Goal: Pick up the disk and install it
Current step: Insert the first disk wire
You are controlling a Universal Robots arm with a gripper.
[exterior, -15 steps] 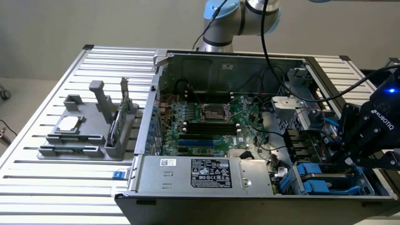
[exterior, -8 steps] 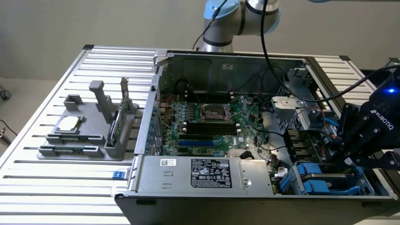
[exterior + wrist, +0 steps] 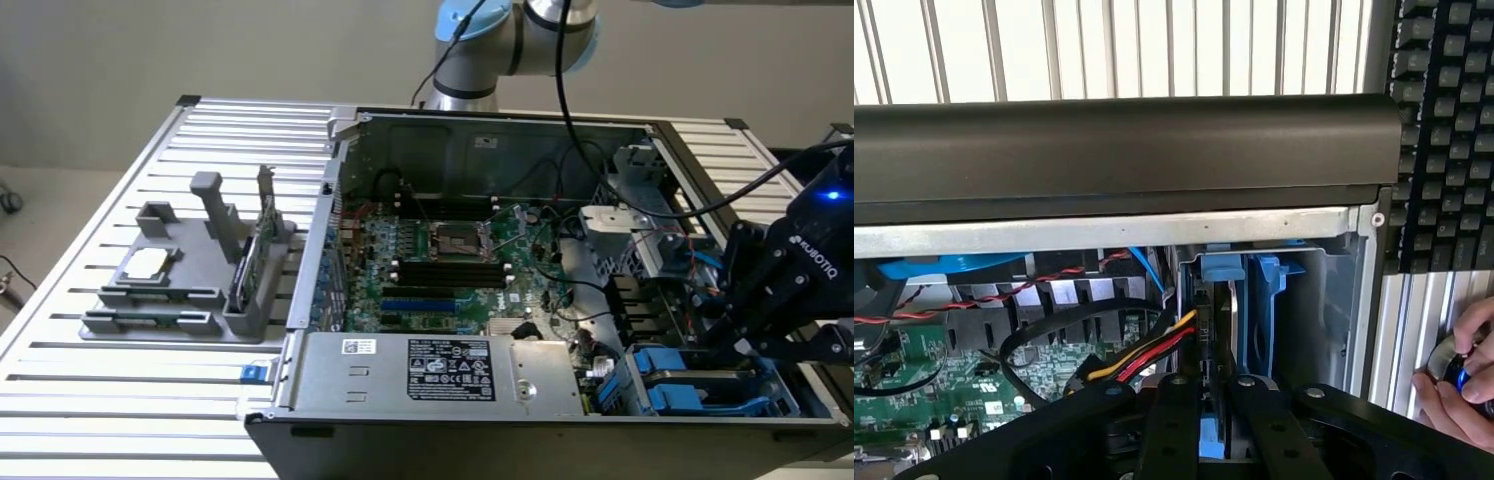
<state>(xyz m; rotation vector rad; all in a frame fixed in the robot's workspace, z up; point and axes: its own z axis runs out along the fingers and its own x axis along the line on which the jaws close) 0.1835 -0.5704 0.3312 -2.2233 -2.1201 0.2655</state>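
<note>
In the exterior view, an open computer case [image 3: 534,280] lies on a tabletop [image 3: 107,230] made of metal slats. The black claw [image 3: 763,345] hangs over the case's corner at about four o'clock in this view. Under it sit blue drive holders [image 3: 674,370]. The disk [image 3: 707,378] looks to be standing on its edge in that bay, with its blue bracket around it. A big grey power box [image 3: 447,370] lies at six o'clock. A grey tray of spare parts [image 3: 180,280] rests on the tabletop at nine o'clock, well apart from the claw.

In the wrist view, the claw [image 3: 1212,400] is nearly closed, its two fingers [image 3: 1172,425] pinching the thin disk [image 3: 1224,330] from both sides. The disk is partly down in its slot, next to the blue bracket [image 3: 1259,310]. Red, yellow and black wires [image 3: 1144,350] lie just beside it. A person's hand [image 3: 1459,385] rests at four o'clock, outside the case.

To do this step well, I think the disk should stay straight up and slide down evenly. The wires should stay out of the slot. A slow, gentle push looks best, so nothing bends or jams.
</note>
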